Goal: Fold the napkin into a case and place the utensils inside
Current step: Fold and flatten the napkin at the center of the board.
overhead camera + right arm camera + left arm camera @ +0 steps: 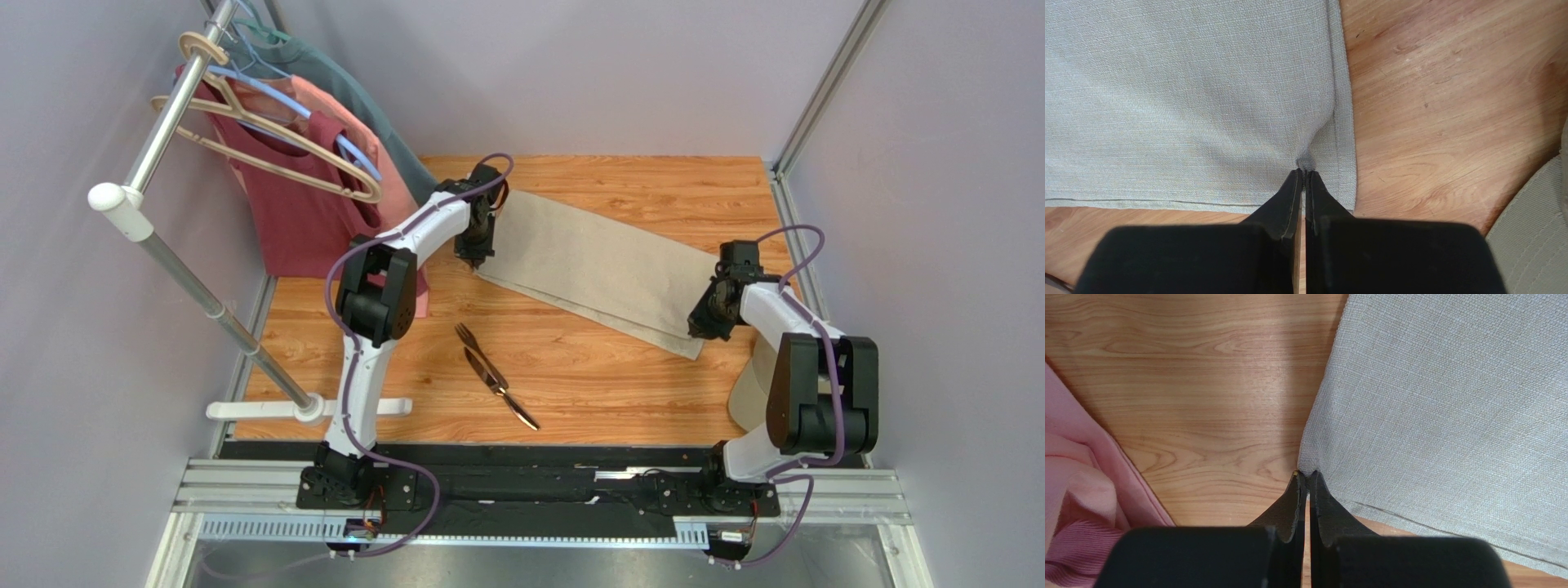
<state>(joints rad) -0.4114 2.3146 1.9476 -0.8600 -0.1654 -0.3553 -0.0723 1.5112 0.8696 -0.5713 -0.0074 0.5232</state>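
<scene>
We see a wooden worktop (589, 380) from above, with two robot arms reaching out from its near edge. The napkin (601, 267) lies flat across the far middle as a long slanted band. Its left end is farther away and its right end is nearer. A second layer's edge shows along its near side.

The left hand (476, 254) is at the band's left end. In its wrist view the fingers are pressed together, pinching the napkin's corner. The right hand (709, 321) is at the band's right end. Its fingers are also together, clamped on a small pucker of cloth just inside the hem.

The fork (465, 336) and knife (521, 413) lie crossed on the bare wood, nearer than the napkin, between the two arms and apart from the cloth.

Red and pink shirts (307, 184) hang from a rack (184, 282) at the far left, and the pink one reaches the worktop beside the left hand. A tan cap (751, 386) sits near the right edge, behind the right arm.
</scene>
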